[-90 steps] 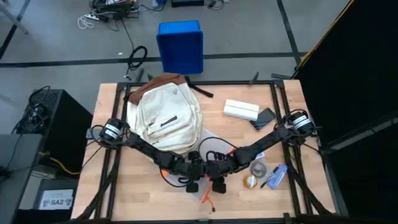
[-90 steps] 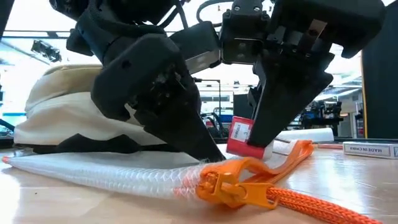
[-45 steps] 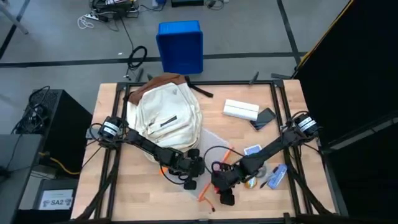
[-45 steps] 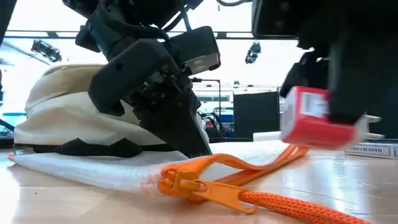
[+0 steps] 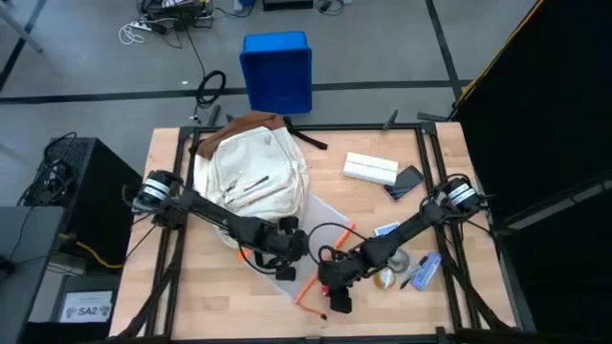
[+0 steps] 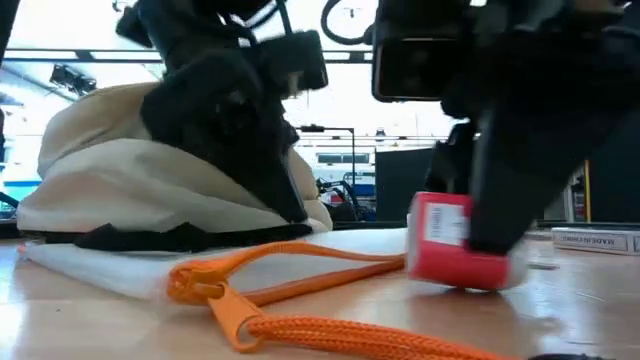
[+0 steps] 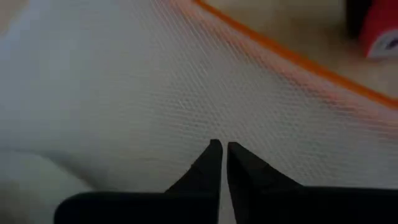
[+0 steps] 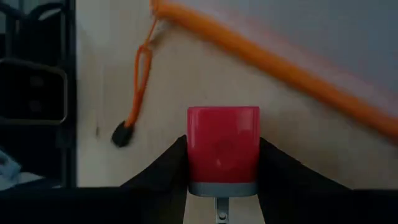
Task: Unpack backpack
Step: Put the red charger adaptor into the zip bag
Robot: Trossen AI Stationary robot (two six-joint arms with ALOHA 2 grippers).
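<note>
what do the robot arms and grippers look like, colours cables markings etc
Both arms are black and slender, each with a round silver-ringed joint at its base and thin black cables looping nearby. The left gripper and the right gripper end in dark, tapered, matte fingers. No markings are legible.

**Inventory of items, counted by kind**

The table [image 5: 191, 287] carried one cream-white fabric backpack [image 5: 251, 177], one clear mesh zip pouch with orange edging [image 5: 311, 234], one small red block-shaped charger [image 8: 222, 149], one white rectangular box [image 5: 370, 169] and one dark flat phone [image 5: 407, 181]. Two dark robot arms were present. One blue plastic crate [image 5: 277, 69] stood on the floor.
</note>
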